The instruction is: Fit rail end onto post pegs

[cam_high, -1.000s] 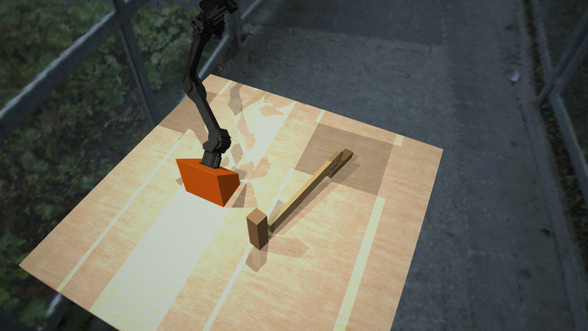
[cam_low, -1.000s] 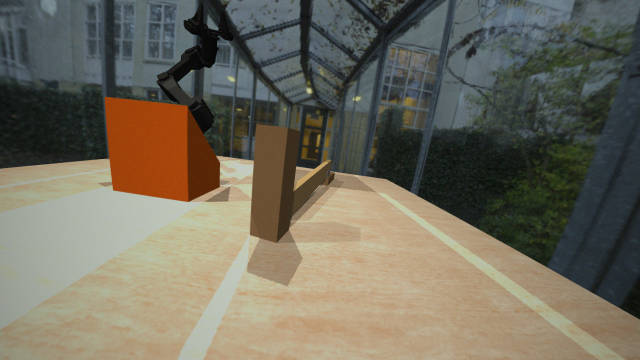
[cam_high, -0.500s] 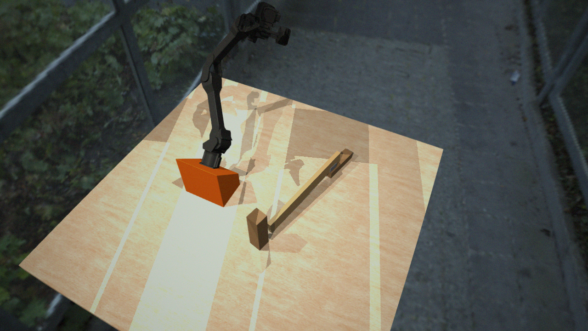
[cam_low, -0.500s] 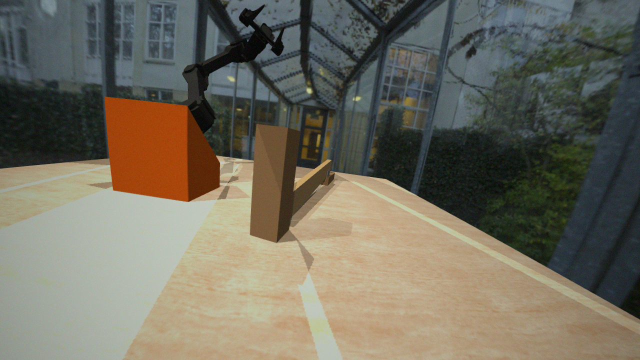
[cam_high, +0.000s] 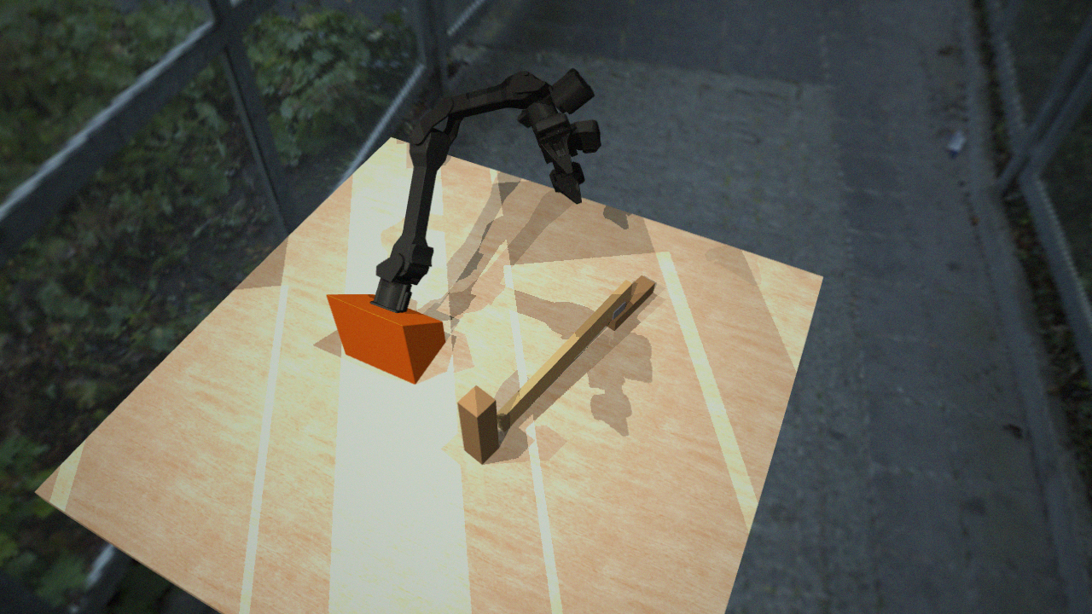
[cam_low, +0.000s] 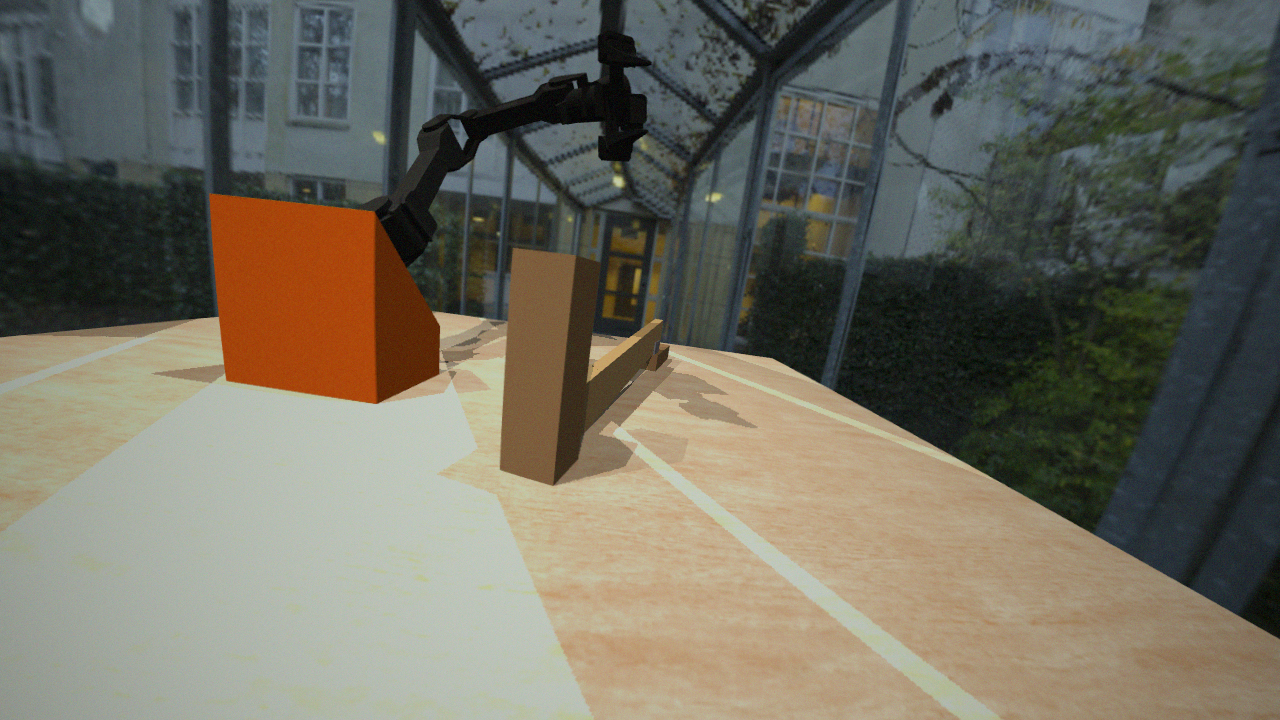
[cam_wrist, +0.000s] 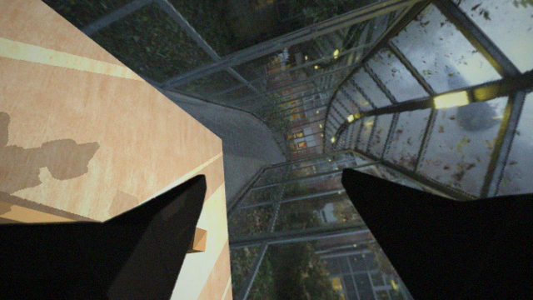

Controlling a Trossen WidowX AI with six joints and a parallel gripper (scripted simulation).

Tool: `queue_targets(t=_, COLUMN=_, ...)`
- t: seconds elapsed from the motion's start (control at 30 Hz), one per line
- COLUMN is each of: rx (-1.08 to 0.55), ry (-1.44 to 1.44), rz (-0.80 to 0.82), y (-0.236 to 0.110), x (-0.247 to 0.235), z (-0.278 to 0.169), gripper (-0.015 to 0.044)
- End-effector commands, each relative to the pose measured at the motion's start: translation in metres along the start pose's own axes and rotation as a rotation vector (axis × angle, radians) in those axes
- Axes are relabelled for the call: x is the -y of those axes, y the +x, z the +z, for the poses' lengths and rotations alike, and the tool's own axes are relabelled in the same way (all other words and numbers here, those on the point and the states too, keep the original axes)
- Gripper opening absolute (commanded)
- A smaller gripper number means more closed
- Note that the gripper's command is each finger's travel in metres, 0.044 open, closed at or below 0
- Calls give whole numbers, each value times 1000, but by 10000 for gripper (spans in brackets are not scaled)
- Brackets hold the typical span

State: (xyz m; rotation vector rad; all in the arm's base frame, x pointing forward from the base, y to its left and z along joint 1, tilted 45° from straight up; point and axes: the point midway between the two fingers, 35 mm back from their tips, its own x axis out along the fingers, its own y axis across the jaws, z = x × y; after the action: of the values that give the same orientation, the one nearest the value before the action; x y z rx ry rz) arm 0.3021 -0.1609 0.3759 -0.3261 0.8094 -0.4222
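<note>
My gripper (cam_high: pixel 586 147) (cam_low: pixel 644 97) (cam_wrist: pixel 276 177) is open and empty, high above the table and well away from the rail. The long wooden rail (cam_high: pixel 549 372) (cam_low: pixel 617 380) (cam_wrist: pixel 33 213) runs from beside the post to the low footboard block (cam_high: pixel 643 286) (cam_low: pixel 663 356) (cam_wrist: pixel 200 240). Its far end is at the grey bracket (cam_high: pixel 618 310). Its near end lies low, close behind the upright brown post (cam_high: pixel 479 427) (cam_low: pixel 541 367). The pegs and holes are hidden, and I cannot tell whether the rail end touches the post or the table.
The arm's orange base block (cam_high: pixel 374 339) (cam_low: pixel 299 300) stands on the wooden table (cam_high: pixel 633 526) (cam_low: pixel 805 555) (cam_wrist: pixel 137 112), left of the post and rail in the top and exterior views. Shadows and bright stripes cross the table. The table's edge shows in the wrist view.
</note>
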Motion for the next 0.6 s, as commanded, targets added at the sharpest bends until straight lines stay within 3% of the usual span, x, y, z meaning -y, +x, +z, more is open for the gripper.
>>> queue_targets(t=0.0, rx=-77, ry=-186, rz=183, y=54, x=-36, z=-14, gripper=440)
queue_targets(t=0.3, rx=-125, ry=-559, rz=697, y=154, x=-133, z=-75, gripper=440)
queue_targets(t=0.57, rx=33, ry=-719, rz=1194, y=200, x=-221, z=-154, gripper=440)
